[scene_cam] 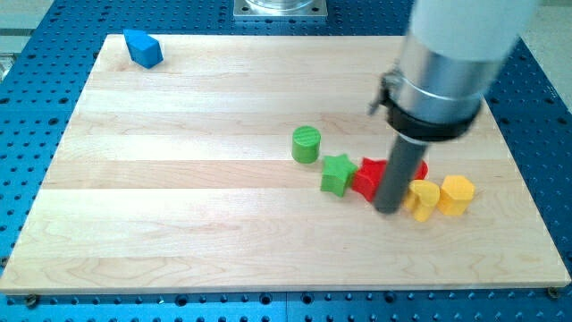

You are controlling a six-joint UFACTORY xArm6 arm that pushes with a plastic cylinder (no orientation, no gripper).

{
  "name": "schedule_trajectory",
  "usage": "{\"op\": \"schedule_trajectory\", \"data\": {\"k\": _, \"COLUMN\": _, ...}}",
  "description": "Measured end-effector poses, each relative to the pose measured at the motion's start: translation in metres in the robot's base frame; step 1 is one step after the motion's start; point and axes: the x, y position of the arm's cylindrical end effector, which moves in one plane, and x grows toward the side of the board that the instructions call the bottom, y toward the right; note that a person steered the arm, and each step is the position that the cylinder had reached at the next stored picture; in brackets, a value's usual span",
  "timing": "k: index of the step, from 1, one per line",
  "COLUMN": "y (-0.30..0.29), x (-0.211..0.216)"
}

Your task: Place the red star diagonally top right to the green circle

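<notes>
A: Where's the red star (368,177)?
B: Right half of the desk (179,179), mid-depth, touching the green star (337,173); the green circle (306,144) is up-left.
A: Fingers?
B: There are none; my tip (388,209) presses its right side, beside 2 yellow blocks (422,199) (457,194).

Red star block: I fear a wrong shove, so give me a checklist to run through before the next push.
1. Red star block visible: not ok, my dark rod hides part of it.
2. My tip against the red block's lower right: ok.
3. Cylindrical green circle block apart from other blocks: ok.
4. Green star block off the red block: not ok, touching on its left.
5. Yellow blocks off the rod: cannot tell.
6. Blue block out of the way: ok, top left corner.
</notes>
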Motion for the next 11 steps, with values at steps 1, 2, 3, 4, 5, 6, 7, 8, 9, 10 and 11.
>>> {"op": "schedule_trajectory", "data": {"k": 1, "y": -0.05, "x": -0.02}}
{"op": "schedule_trajectory", "data": {"k": 2, "y": -0.08, "x": -0.037}}
{"op": "schedule_trajectory", "data": {"k": 3, "y": -0.069, "x": -0.031}}
{"op": "schedule_trajectory", "data": {"k": 4, "y": -0.067, "x": 0.01}}
{"op": "schedule_trajectory", "data": {"k": 5, "y": -0.041, "x": -0.03}}
{"op": "schedule_trajectory", "data": {"k": 6, "y": -0.032, "x": -0.092}}
{"op": "schedule_trajectory", "data": {"k": 7, "y": -0.031, "x": -0.094}}
{"op": "schedule_trajectory", "data": {"k": 8, "y": -0.014, "x": -0.061}}
{"op": "schedule_trajectory", "data": {"k": 9, "y": -0.008, "x": -0.108}}
{"op": "schedule_trajectory", "data": {"k": 10, "y": -0.003, "x": -0.127}}
{"op": "schedule_trajectory", "data": {"k": 11, "y": 0.016, "x": -0.094}}
